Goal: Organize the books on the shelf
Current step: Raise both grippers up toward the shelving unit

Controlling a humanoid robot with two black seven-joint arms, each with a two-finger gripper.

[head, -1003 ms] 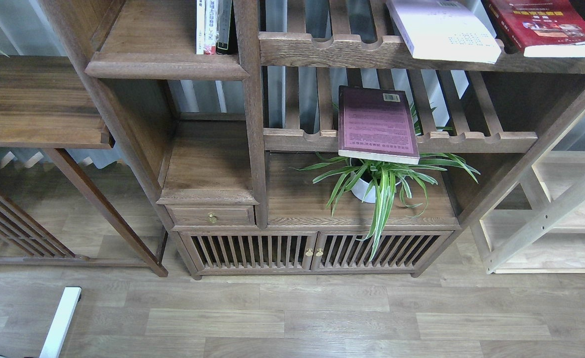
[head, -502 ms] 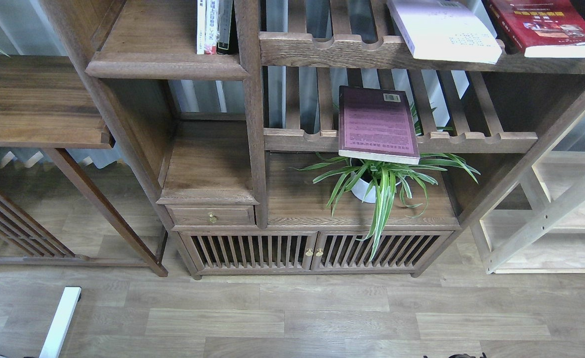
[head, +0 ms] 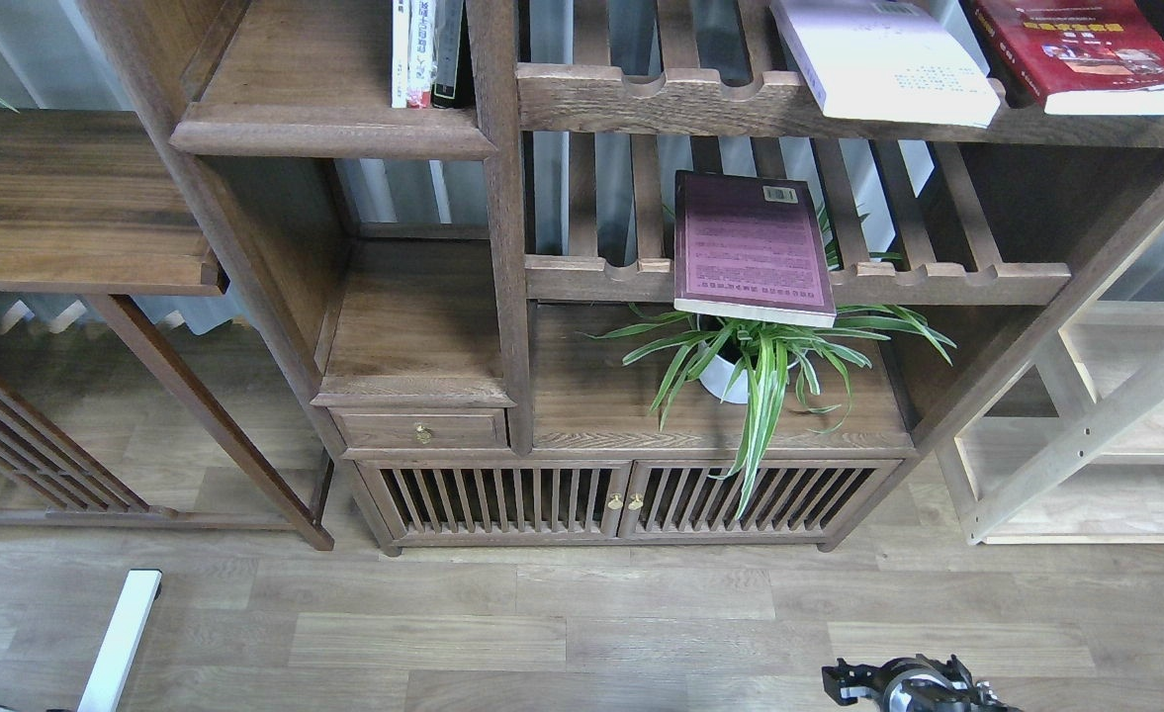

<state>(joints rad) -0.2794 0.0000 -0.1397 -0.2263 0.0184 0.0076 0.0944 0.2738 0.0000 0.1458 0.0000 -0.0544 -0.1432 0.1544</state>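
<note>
Head view looks down on a dark walnut bookcase (head: 502, 247) standing on a pale plank floor (head: 562, 623). At about 11 o'clock, the shelf (head: 329, 129), a solid brown board with a rounded front lip, carries a few books upright (head: 425, 54) against its right-hand post, their spines white, red-marked and dark. At 1 o'clock, on the upper slatted rack (head: 661, 94), a pale white-lavender book (head: 883, 59) lies flat and juts over the front rail; just beside it, toward 2 o'clock, a glossy red book (head: 1076, 49) lies flat as well. Near the centre, a maroon-purple book (head: 750, 247) with small text and a barcode lies flat on the lower slatted rack (head: 938, 277), its near edge hanging past the scalloped rail. Right under it a spider plant (head: 769, 366) in a white pot spreads its striped leaves over a lower board. Below that are two slatted doors (head: 631, 499) with brass knobs, and a small drawer (head: 421, 430) at about 8 o'clock of the plant. A light-wood unit (head: 1086, 445) stands at 3 o'clock. At 5 o'clock, on the bottom edge, the right pincer (head: 913, 684) shows only as a dark end; it is spread open. It is well apart from every book
</note>
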